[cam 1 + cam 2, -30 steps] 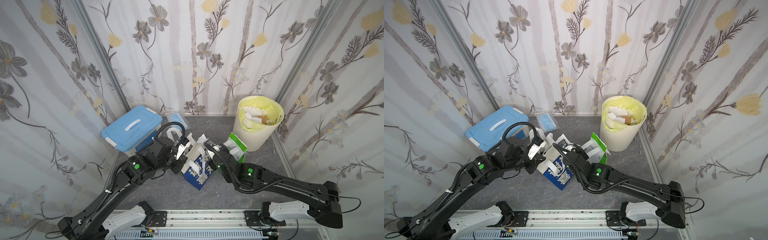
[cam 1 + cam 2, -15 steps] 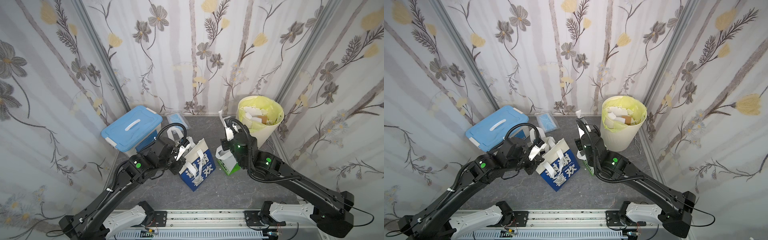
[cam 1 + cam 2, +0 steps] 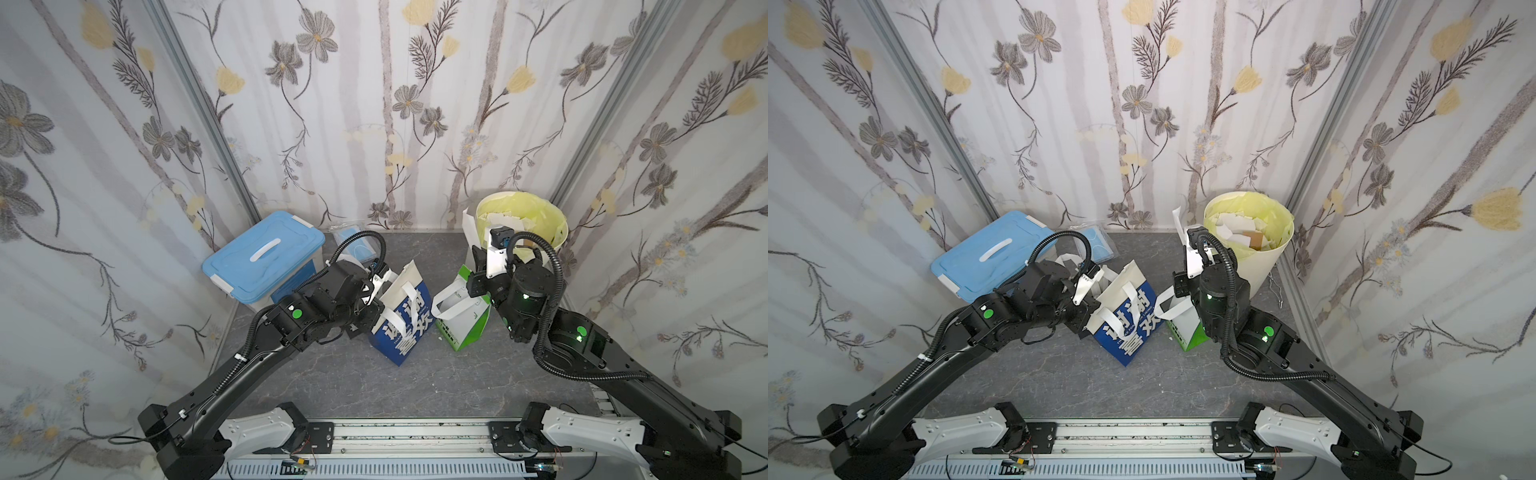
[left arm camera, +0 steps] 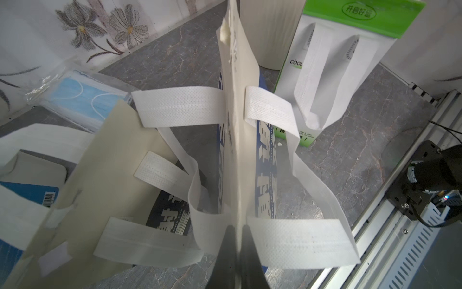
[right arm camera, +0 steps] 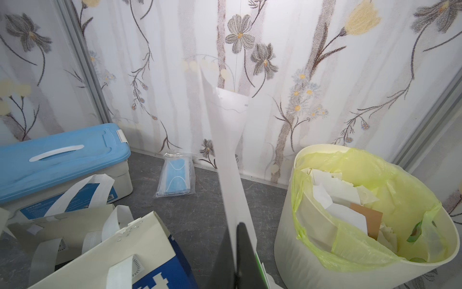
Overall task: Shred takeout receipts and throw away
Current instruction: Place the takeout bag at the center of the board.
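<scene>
Receipt (image 5: 228, 150) pinched in right claw (image 5: 236, 226), now raised beside bin (image 5: 285, 212); left claw (image 4: 238, 227) still pinching blue bag (image 4: 266, 175).

I see a white receipt (image 5: 230, 150), a navy bag (image 3: 409, 328) with white characters, a green-and-white bag (image 3: 469, 328), a light-blue box lid (image 3: 266, 257), a cream bin (image 3: 1268, 266) lined yellow-green, a grey marbled table (image 3: 415, 386), and grey-and-yellow floral walls (image 3: 374, 104).

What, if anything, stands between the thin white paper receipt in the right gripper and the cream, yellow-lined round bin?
Nothing visible: the white paper receipt stands upright in the shut right gripper beside the open cream bin.
</scene>
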